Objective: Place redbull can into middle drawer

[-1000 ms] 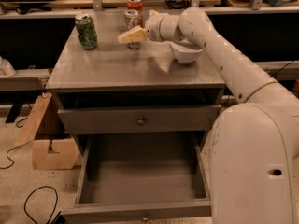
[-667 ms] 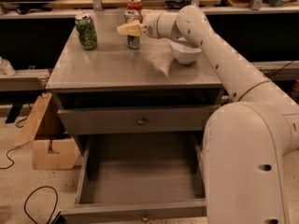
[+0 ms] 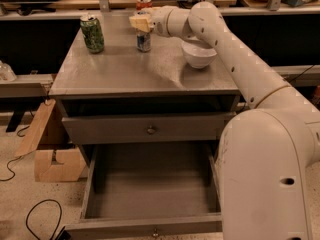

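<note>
The redbull can (image 3: 143, 42), slim and silver-and-blue, stands upright on the grey cabinet top (image 3: 125, 69) towards the back. My gripper (image 3: 140, 22) is right at the can's top and hides its upper part. The can's base rests on the cabinet top. The middle drawer (image 3: 150, 228), the lower of the two, is pulled wide open at the bottom of the view, and its inside is bare. The arm reaches in from the right.
A green patterned can (image 3: 92, 33) stands at the back left of the top. A red cola can (image 3: 144, 3) is behind the gripper. A white bowl (image 3: 199, 55) sits right of the redbull can. The upper drawer (image 3: 150, 129) is shut. A cardboard box (image 3: 47, 149) and cables lie on the floor at the left.
My gripper has moved up and slightly back, from around the can's middle to its top. The redbull can has stayed in place on the cabinet top.
</note>
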Controlling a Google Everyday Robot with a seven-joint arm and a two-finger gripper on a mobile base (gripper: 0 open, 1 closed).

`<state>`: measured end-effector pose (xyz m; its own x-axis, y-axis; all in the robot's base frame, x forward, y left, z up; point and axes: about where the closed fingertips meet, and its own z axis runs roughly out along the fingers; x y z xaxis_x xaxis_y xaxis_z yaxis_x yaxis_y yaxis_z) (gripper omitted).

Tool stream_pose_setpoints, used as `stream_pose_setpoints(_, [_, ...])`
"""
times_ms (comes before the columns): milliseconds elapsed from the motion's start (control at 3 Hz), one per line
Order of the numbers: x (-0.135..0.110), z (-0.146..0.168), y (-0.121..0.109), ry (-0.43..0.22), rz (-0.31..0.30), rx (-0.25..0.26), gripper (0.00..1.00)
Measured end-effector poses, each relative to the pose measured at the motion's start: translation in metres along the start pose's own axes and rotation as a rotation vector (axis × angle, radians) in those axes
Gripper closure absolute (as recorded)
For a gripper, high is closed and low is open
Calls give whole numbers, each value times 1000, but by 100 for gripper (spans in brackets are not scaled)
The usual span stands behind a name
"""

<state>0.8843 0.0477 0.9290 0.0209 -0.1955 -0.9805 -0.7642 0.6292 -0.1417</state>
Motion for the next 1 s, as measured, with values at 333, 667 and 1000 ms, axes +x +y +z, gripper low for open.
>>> stream_pose_setpoints(333, [1, 3, 2, 1, 1, -4, 95])
stream_pose_setpoints(667, [1, 4, 4, 1, 1, -7, 100])
stream_pose_setpoints(1000, [-1, 5, 6, 2, -3, -12, 100])
